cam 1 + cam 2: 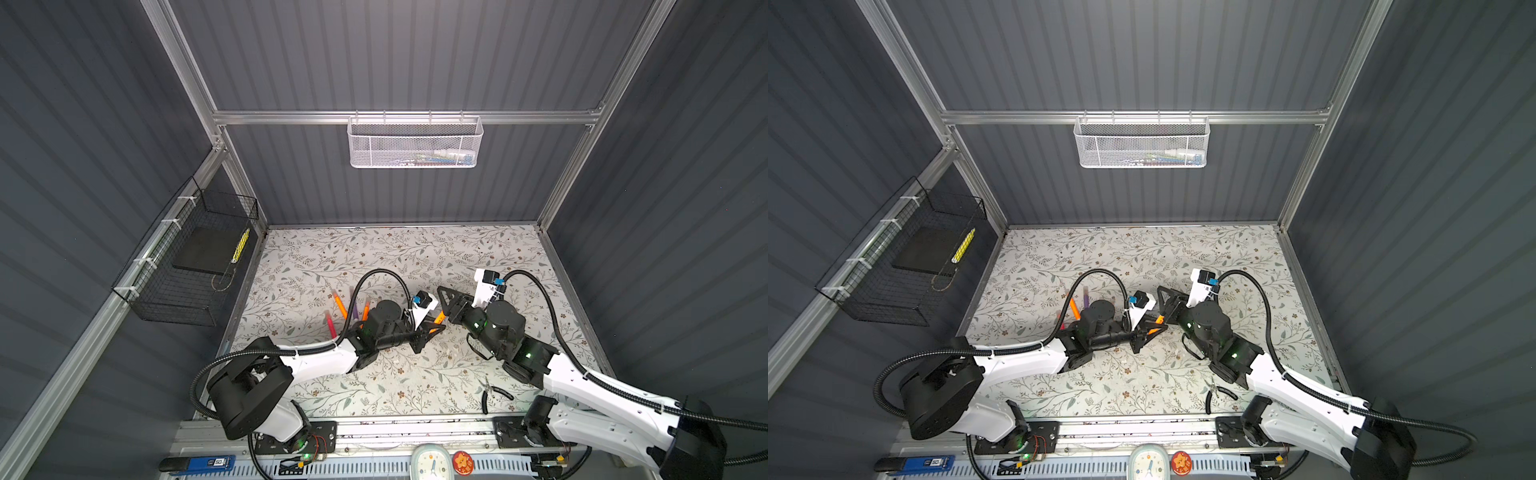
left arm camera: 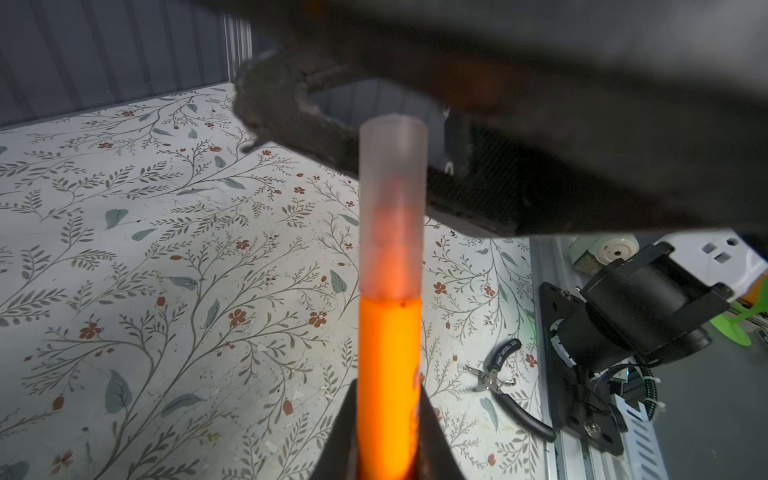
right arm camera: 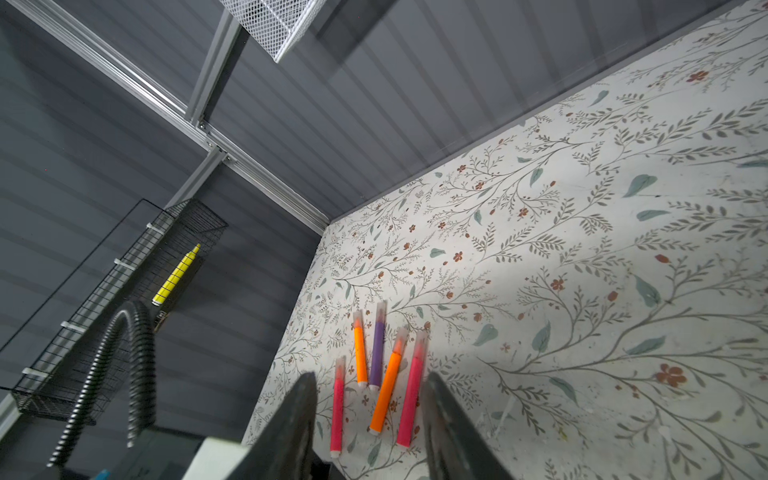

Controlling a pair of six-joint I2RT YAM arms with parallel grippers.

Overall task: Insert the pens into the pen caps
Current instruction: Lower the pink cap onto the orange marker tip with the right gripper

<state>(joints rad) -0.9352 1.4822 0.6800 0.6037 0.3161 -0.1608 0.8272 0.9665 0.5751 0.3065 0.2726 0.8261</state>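
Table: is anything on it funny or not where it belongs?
Only the black-handled pliers stand out: a tool lying near the front edge of the table, by the right arm's base, unrelated to pens. The five capped pens lie loosely fanned; nothing looks spilled or broken.

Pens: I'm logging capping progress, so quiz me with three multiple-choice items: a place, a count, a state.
1. The pliers lie: A by the right arm's base; B in the basket; C against the back wall.
2. Pens lying on the table: A three; B five; C seven.
3. The left gripper's orange pen is: A bare; B capped; C snapped.
A: at the front edge beside that base. B: the right wrist view shows five. B: a translucent cap covers its tip.
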